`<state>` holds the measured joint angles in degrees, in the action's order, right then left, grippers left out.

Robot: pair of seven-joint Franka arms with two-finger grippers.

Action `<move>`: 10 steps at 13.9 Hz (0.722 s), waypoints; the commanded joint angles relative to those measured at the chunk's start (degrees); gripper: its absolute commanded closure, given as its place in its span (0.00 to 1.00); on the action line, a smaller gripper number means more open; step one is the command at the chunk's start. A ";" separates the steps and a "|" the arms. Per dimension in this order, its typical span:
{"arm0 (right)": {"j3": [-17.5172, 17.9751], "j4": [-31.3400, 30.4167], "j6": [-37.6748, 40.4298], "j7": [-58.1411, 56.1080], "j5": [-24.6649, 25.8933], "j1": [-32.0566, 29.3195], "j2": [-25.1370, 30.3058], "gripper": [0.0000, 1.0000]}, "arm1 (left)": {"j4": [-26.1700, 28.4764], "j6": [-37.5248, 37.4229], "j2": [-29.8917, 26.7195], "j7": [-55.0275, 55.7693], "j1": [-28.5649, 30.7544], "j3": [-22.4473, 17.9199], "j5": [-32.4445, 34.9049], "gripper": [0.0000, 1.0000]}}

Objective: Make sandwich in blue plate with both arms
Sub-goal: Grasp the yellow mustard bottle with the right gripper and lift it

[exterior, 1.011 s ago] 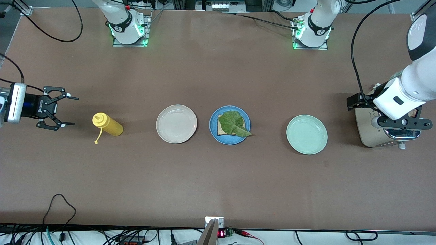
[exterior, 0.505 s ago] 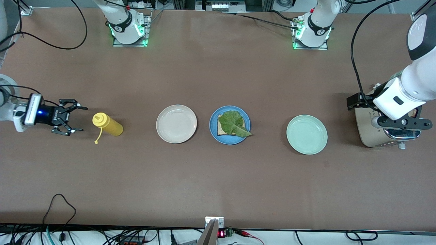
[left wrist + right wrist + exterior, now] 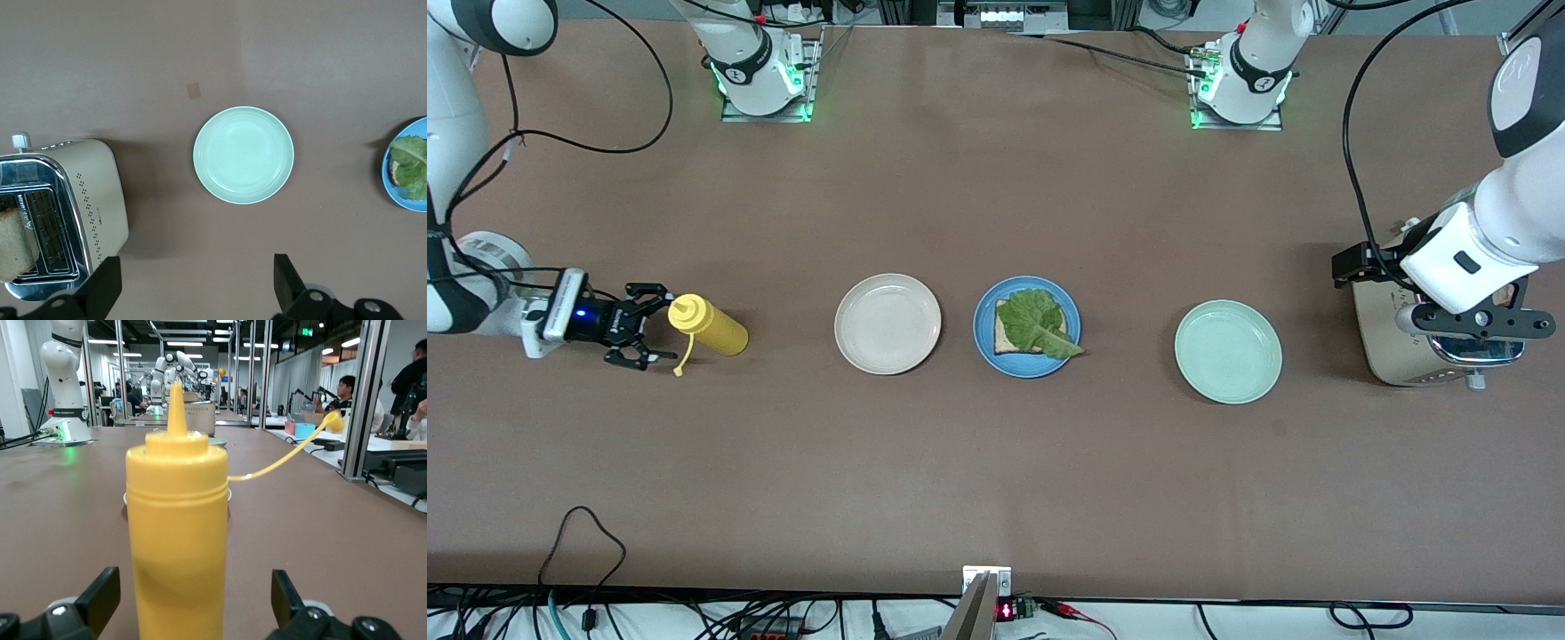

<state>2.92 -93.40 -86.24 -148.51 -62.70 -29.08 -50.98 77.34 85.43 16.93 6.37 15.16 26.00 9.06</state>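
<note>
No legible text, label, brand or number on any object. White printing on the black right hand (image 3: 640,338) is too small to read. A small dark logo on the side of the beige metal toaster (image 3: 93,215) cannot be made out. The red lit display (image 3: 1006,611) at the desk's 6 o'clock edge shows marks that cannot be read.

Yellow bottle (image 3: 710,326), beige plate (image 3: 887,323), blue plate (image 3: 985,333) under green lettuce (image 3: 1039,322), mint plate (image 3: 1227,351), cream toaster (image 3: 1392,338), brown table (image 3: 996,462).
</note>
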 commanded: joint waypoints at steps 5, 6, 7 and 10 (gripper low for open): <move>1.91 1.55 2.22 -1.79 -4.53 2.44 -3.42 0.00 | -1.50 -1.32 0.47 0.22 0.05 0.28 -0.71 0.00; 1.91 1.55 2.22 -1.79 -4.71 2.97 -3.77 0.00 | -1.58 -1.32 0.56 0.22 0.05 0.28 -0.71 0.00; 1.91 1.55 2.22 -1.79 -5.15 3.32 -4.12 0.00 | -1.50 -1.32 0.56 0.22 0.05 0.28 -0.71 0.00; 1.92 1.46 2.22 -1.79 -5.24 4.29 -4.12 0.00 | -1.50 -1.32 0.56 0.22 0.05 0.28 -0.71 0.00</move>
<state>4.82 -92.98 -84.72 -149.53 -66.72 -25.34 -54.35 77.34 85.34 16.93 6.37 15.15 26.00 9.06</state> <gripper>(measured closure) 0.000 0.000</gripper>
